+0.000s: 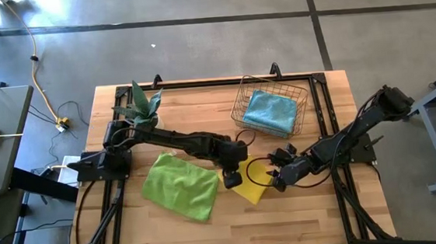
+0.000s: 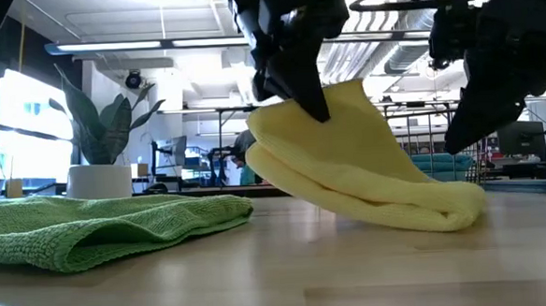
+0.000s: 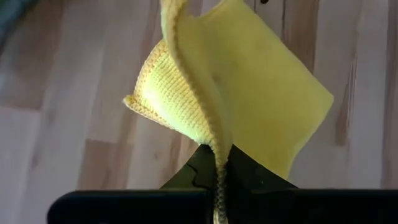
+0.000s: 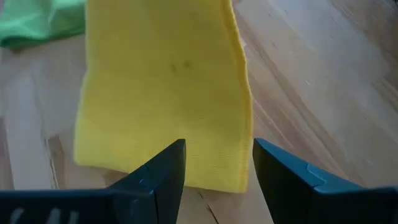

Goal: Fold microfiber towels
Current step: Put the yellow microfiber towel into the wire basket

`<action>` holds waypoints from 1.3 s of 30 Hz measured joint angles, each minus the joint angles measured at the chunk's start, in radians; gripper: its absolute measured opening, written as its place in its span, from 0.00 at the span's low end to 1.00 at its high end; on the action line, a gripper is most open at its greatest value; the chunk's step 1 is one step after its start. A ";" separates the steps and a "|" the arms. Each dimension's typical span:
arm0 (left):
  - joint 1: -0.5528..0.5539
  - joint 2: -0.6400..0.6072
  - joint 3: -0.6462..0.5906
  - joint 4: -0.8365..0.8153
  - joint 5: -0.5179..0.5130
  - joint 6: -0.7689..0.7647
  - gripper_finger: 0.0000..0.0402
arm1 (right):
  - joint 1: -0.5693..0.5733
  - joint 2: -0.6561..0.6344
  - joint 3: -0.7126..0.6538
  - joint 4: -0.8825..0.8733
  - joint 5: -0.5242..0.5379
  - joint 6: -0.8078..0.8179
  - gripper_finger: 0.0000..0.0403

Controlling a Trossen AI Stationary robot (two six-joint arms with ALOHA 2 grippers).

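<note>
A yellow towel (image 1: 252, 187) lies near the table's middle. One end is raised under my left gripper (image 2: 310, 104), which is shut on it. Its rounded, folded end (image 2: 445, 214) rests on the wood. My right gripper (image 4: 217, 171) hovers open just right of the towel, above that resting end, with nothing between its fingers. A lime green towel (image 1: 180, 186) lies crumpled flat on the table to the left. A teal blue towel (image 1: 270, 112) sits inside the wire basket (image 1: 242, 108) at the back. My left gripper pinches the yellow towel by an edge (image 3: 217, 155) between its two fingers, slanting down from above. I cannot tell whether it holds one layer or several. The held end is lifted and the cloth slopes down, slack, to the folded end on the table.
A potted plant (image 1: 140, 105) stands at the table's back left. The basket takes up the back right. Bare wood (image 1: 288, 218) runs along the near edge in front of both towels.
</note>
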 joint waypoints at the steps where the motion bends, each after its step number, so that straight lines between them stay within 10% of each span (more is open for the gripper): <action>1: 0.000 -0.001 0.009 -0.011 -0.006 0.030 0.00 | 0.000 0.000 0.000 0.006 0.000 0.001 0.45; 13: -0.034 -0.001 0.018 -0.071 -0.054 0.233 0.00 | -0.036 0.000 0.000 0.027 0.244 -0.166 0.45; 39: -0.171 -0.001 0.019 -0.077 -0.311 0.394 0.00 | -0.134 0.093 0.000 0.392 -0.002 -0.675 0.70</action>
